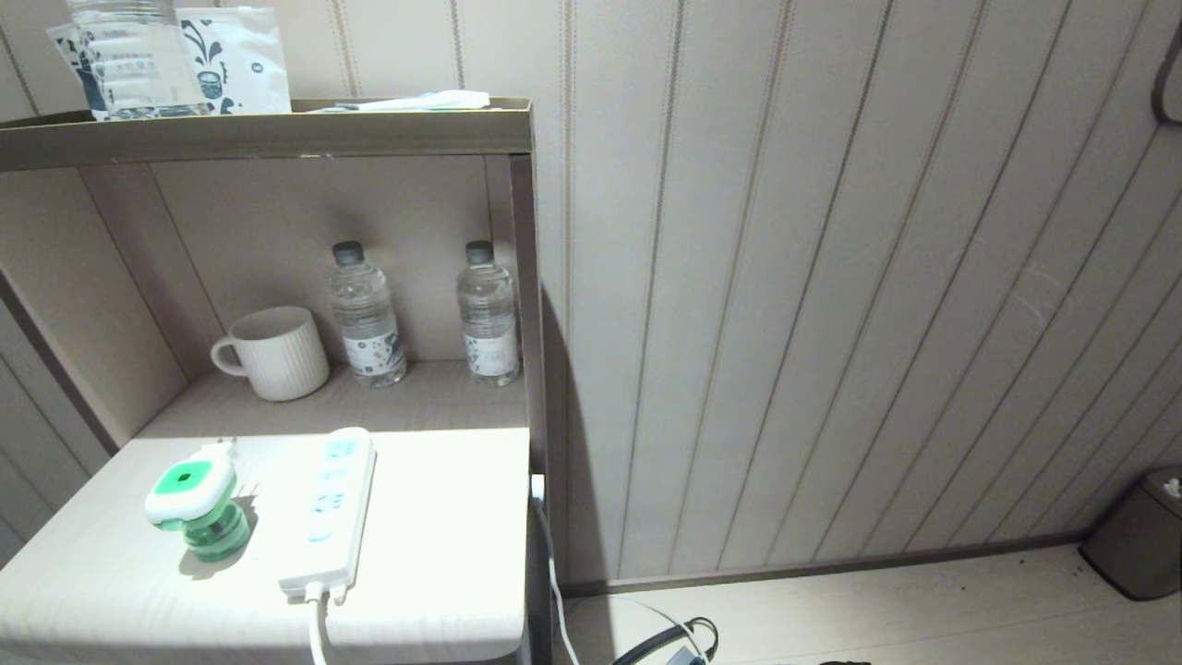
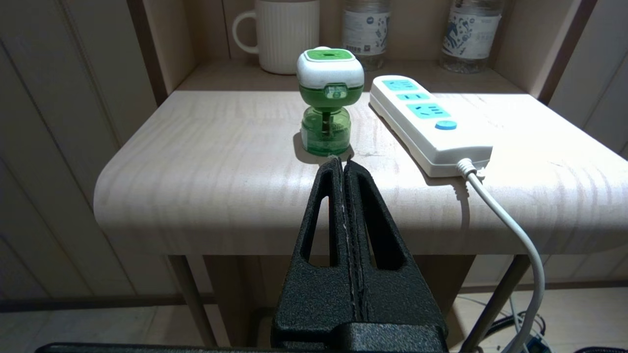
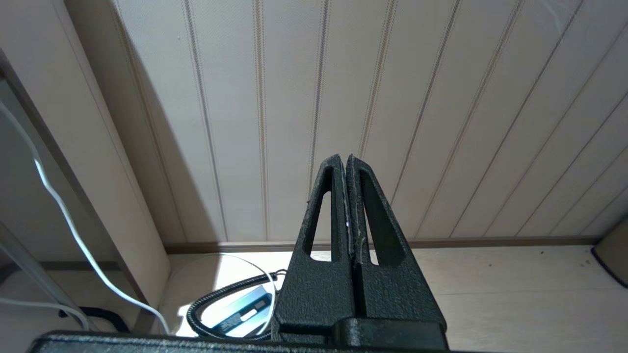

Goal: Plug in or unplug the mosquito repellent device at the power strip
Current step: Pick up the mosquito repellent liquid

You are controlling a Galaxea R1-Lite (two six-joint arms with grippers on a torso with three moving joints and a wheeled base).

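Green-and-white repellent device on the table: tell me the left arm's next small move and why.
Probably open the left gripper and ease it toward the white-topped green-bottled mosquito repellent device. The device stands upright and unplugged beside the long white power strip, and the shut gripper hangs short of it, empty.

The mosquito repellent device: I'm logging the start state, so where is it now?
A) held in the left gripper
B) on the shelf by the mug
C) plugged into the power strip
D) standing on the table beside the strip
D: the mosquito repellent device stands upright on the table, apart from the power strip, with no gripper on it.
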